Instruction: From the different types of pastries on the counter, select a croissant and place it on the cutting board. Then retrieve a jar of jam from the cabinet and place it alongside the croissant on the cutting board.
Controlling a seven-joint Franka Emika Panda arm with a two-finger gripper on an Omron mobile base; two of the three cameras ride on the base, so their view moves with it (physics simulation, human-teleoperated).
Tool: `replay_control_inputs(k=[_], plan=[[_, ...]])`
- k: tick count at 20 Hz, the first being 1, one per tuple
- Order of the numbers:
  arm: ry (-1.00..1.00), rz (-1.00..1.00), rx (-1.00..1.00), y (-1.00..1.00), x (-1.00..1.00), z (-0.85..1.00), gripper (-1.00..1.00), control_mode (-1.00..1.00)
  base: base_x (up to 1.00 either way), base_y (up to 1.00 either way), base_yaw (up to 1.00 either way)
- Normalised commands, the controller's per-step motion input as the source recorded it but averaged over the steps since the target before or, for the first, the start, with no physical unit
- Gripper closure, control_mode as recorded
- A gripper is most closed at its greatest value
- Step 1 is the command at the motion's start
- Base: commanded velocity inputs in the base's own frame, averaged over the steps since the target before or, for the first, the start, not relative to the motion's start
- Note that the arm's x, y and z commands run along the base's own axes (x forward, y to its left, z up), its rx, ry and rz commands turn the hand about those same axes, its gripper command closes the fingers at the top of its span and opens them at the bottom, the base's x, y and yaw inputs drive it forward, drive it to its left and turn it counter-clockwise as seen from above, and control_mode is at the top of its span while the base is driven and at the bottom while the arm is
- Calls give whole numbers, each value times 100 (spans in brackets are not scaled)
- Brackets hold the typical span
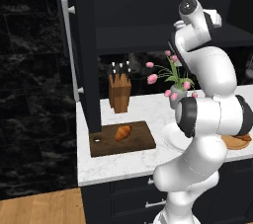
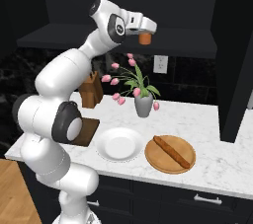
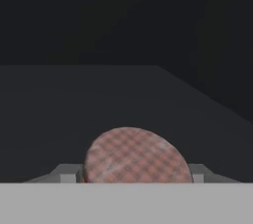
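At the upper centre of the right base view, the gripper (image 2: 144,33) clasped the small orange-brown jar of jam (image 2: 144,38) over the dark cabinet shelf (image 2: 188,43); the golden croissant (image 1: 122,132) lay on the dark brown rectangular cutting board (image 1: 141,139) at lower left

A wooden knife block (image 1: 120,93) stands at mid-frame in the left base view, beside pink tulips in a grey vase (image 2: 143,104). Lower centre of the right base view: a white plate (image 2: 119,144), then a round light-wood board (image 2: 170,154), possibly touching it.
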Motion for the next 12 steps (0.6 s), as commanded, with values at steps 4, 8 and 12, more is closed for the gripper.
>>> replay_control_inputs(k=[4,8,12], plan=[[-12,5,-7,-24,-2,57,100,-100,0,0,0],[0,16,0,-16,-15,70,100,-100,0,0,0],[3,27,0,0,-44,42,100,-100,0,0,0]])
